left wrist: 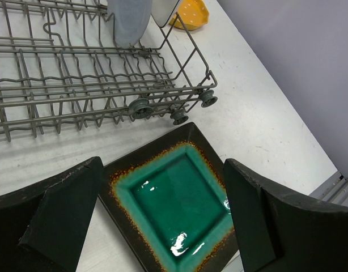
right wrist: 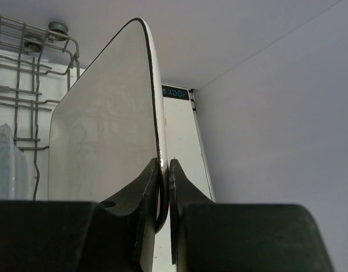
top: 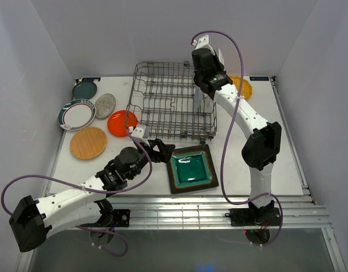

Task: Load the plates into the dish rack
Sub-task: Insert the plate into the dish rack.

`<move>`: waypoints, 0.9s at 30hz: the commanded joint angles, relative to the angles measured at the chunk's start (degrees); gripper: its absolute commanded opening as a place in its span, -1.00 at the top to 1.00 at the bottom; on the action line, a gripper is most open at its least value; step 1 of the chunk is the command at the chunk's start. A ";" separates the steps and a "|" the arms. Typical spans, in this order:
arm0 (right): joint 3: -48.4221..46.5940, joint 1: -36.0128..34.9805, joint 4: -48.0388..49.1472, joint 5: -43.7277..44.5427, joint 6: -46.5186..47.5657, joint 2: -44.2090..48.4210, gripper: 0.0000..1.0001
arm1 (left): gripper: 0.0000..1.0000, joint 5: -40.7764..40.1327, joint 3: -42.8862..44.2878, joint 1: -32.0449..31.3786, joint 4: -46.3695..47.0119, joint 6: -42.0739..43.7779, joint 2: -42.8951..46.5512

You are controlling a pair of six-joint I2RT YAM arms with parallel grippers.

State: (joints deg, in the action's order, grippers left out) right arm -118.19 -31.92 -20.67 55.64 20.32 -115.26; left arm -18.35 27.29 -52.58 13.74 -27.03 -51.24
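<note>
- In the middle of the top view, the dish rack [top: 162,105] sits on the white tabletop [top: 284,153].
- At the rack's upper right corner, we see the right pincer [right wrist: 164,170] pinched narrow on the rim of the white rectangle [right wrist: 106,119] and holding it on edge. We cannot tell whether the plate's lower edge touches the wires.
- At the left edge of the right wrist view, a pale blue plate [right wrist: 7,164] stands upright inside the rack, just beside the white rectangle.
- At the lower centre of the top view, the dark green-centred square [top: 191,169] lies flat on the tabletop. It is just below the rack's near edge and apart from it.
- The left pincer [left wrist: 162,164] hangs over the square's upper left edge with its jaws spread wide, holding nothing. In the left wrist view we see the glossy green centre between the two black fingers [left wrist: 72,209].
- In the upper left of the top view, five rounds lie flat on the tabletop outside the rack:
  - the teal plate [top: 84,89]
  - the speckled grey plate [top: 105,105]
  - the white plate with a teal rim [top: 77,114]
  - the wood-tone plate [top: 88,142]
  - the orange plate [top: 122,123], right against the rack's left end
- In the upper right of the top view, the yellow scalloped plate [top: 242,86] lies beyond the rack's right end, partly hidden behind the right arm.
</note>
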 commanded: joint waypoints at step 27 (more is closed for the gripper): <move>0.24 -1.21 13.46 5.18 2.54 -1.28 0.85 | -0.96 1.03 2.33 0.28 -0.03 -0.31 0.62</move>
State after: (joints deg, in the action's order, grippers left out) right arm -117.19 -33.04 -16.78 57.10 22.90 -119.48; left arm -17.93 27.38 -52.58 13.74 -27.05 -51.24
